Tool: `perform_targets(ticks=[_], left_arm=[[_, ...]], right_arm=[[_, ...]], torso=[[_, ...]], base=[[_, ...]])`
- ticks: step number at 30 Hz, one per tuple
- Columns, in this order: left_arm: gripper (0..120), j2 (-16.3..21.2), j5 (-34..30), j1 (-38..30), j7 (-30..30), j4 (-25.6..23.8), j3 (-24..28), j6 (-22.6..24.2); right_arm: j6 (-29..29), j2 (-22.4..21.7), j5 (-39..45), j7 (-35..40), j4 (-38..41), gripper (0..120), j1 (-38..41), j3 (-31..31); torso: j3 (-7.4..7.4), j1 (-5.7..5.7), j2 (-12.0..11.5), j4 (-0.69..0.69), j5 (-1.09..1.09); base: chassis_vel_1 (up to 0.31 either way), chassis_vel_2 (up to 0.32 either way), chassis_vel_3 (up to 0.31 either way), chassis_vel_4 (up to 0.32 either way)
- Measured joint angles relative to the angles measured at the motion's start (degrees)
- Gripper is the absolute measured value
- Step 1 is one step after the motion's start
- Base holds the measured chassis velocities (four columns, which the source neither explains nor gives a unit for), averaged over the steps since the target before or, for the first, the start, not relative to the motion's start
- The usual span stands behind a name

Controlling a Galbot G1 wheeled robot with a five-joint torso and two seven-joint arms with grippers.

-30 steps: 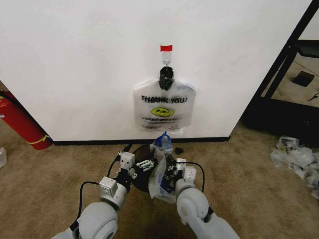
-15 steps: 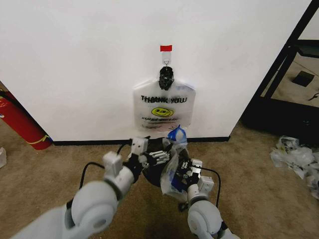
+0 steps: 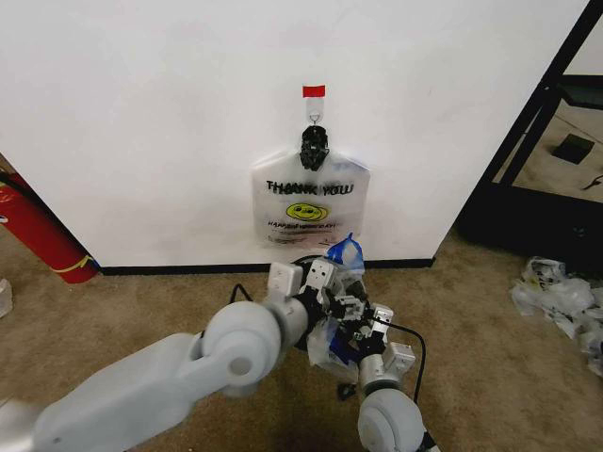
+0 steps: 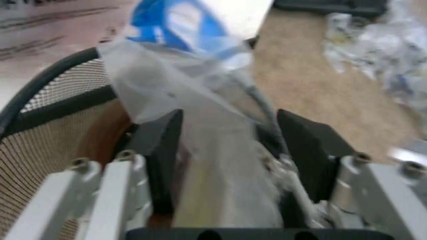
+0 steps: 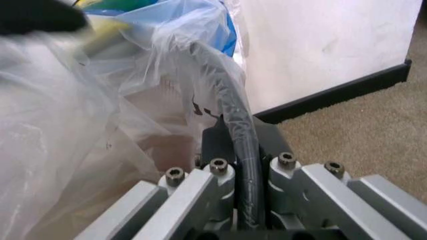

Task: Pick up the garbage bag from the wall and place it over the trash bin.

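Both grippers work a garbage bag [image 3: 332, 331] at the rim of the trash bin [image 3: 303, 261], just below the wall [image 3: 151, 113].

The bin stands on the carpet against the black baseboard [image 3: 188, 267], directly under a second printed bag [image 3: 309, 201] hanging from the hook [image 3: 315, 117] beneath the red tape [image 3: 314, 90]. The left gripper [image 4: 230, 150] is over the bin's mouth with its fingers [image 4: 163, 145] spread apart and the bag's plastic passing between them. The right gripper [image 5: 230, 150] is on the bin's other side, shut, with bag film at its fingers. A red fire extinguisher [image 3: 38, 231] leans well to the bin's left; plastic scraps [image 3: 565, 297] lie well to its right.
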Motion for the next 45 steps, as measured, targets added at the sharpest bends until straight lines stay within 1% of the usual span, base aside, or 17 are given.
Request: perform_targets(ticks=[2,3,4,6,8,11,15,24,27,28,32,37,38,39,41,43,45], left_arm=[[45,-0.7,0.5,-0.1,-0.3,1.2,0.2,0.0],[45,-0.7,0.5,-0.1,-0.3,1.2,0.2,0.0],[42,-1.0,0.7,-0.1,-0.4,1.6,0.2,-0.1],[33,-1.2,1.2,0.3,-0.6,2.2,0.2,-0.4],[23,-1.1,1.9,0.8,-0.7,2.3,0.1,-0.8],[17,-0.8,2.2,1.2,-0.7,2.3,-0.1,-1.0],[0,-0.1,3.0,1.5,-0.6,2.0,-0.5,-1.2],[0,1.7,2.8,1.6,-0.1,1.9,-3.1,-1.3],[0,4.3,2.5,2.7,0.6,1.9,-5.5,-1.3],[0,4.3,2.5,2.7,0.6,1.9,-5.5,-1.3],[0,6.7,1.6,3.9,0.9,1.7,-7.2,-0.4],[0,7.6,0.8,4.8,1.3,0.7,-8.4,0.2],[4,7.9,0.5,4.9,1.6,-0.1,-8.6,0.4],[4,7.9,0.5,4.9,1.6,-0.1,-8.6,0.4],[10,8.3,0.1,5.0,2.1,-1.5,-9.0,1.0],[21,9.3,-0.3,4.9,3.2,-4.1,-10.3,2.2],[27,10.3,-0.7,4.5,3.8,-5.9,-11.5,2.9]], right_arm=[[0.0,0.0,0.0,0.0,0.1,1,-0.1,0.0],[0.0,0.0,0.0,0.0,0.1,1,-0.1,0.0],[-0.1,-0.1,0.1,0.0,0.2,1,-0.1,0.0],[-0.2,-0.2,0.3,0.0,0.6,1,-0.3,0.1],[-0.3,-0.3,0.3,-0.1,0.8,1,-0.5,0.2],[-0.3,-0.4,0.4,-0.1,0.8,1,-0.6,0.4],[-0.3,-0.5,0.5,-0.1,0.8,1,-0.8,0.6],[-0.1,-0.7,1.2,-0.2,0.9,1,-1.3,1.1],[0.0,-1.4,2.8,-0.2,1.1,1,-1.3,1.9],[0.0,-1.4,2.8,-0.2,1.1,1,-1.3,1.9],[0.0,-2.5,4.0,-0.5,1.5,1,-1.4,2.4],[0.0,-2.9,4.3,-0.7,1.5,1,-1.4,2.5],[0.0,-2.9,4.3,-0.8,1.5,1,-1.4,2.5],[0.0,-2.9,4.3,-0.8,1.5,1,-1.4,2.5],[0.0,-3.1,4.3,-0.8,1.5,1,-1.4,2.5],[0.1,-3.3,4.3,-1.1,1.5,1,-1.5,2.6],[0.2,-3.5,4.2,-1.2,1.4,1,-1.5,2.7]], torso=[[0.00,0.00,0.0,0.00,-0.01],[0.00,0.00,0.0,0.00,-0.01],[0.00,0.00,0.0,0.00,0.00],[0.00,0.00,0.0,0.00,-0.01],[0.00,0.00,0.0,0.00,-0.01],[0.00,0.00,0.0,0.00,-0.01],[0.00,0.00,0.0,0.00,-0.01],[0.00,0.00,0.0,-0.01,-0.01],[0.00,0.00,0.0,0.00,-0.01],[0.00,0.00,0.0,0.00,-0.01],[0.00,0.00,0.0,0.00,-0.01],[0.00,0.00,0.0,0.00,-0.02],[0.00,0.00,0.0,-0.01,-0.01],[0.00,0.00,0.0,-0.01,-0.01],[0.00,0.00,0.0,-0.01,-0.01],[0.00,0.00,0.0,-0.01,-0.01],[0.00,0.00,0.0,0.00,-0.01]], base=[[0.000,0.000,0.000,0.000],[0.000,0.000,0.000,0.000],[0.000,0.000,0.000,0.000],[0.000,0.000,0.000,0.000],[0.000,0.000,0.000,0.000],[0.000,0.000,0.000,0.000],[0.000,0.000,0.000,0.000],[0.000,0.000,0.000,0.000],[0.000,0.000,0.000,0.000],[0.000,0.000,0.000,0.000],[0.000,0.000,0.000,0.000],[0.000,0.000,0.000,0.000],[0.000,0.000,0.000,0.000],[0.000,0.000,0.000,0.000],[0.000,0.000,0.000,0.000],[0.000,0.000,0.000,0.000],[0.000,0.000,0.000,0.000]])
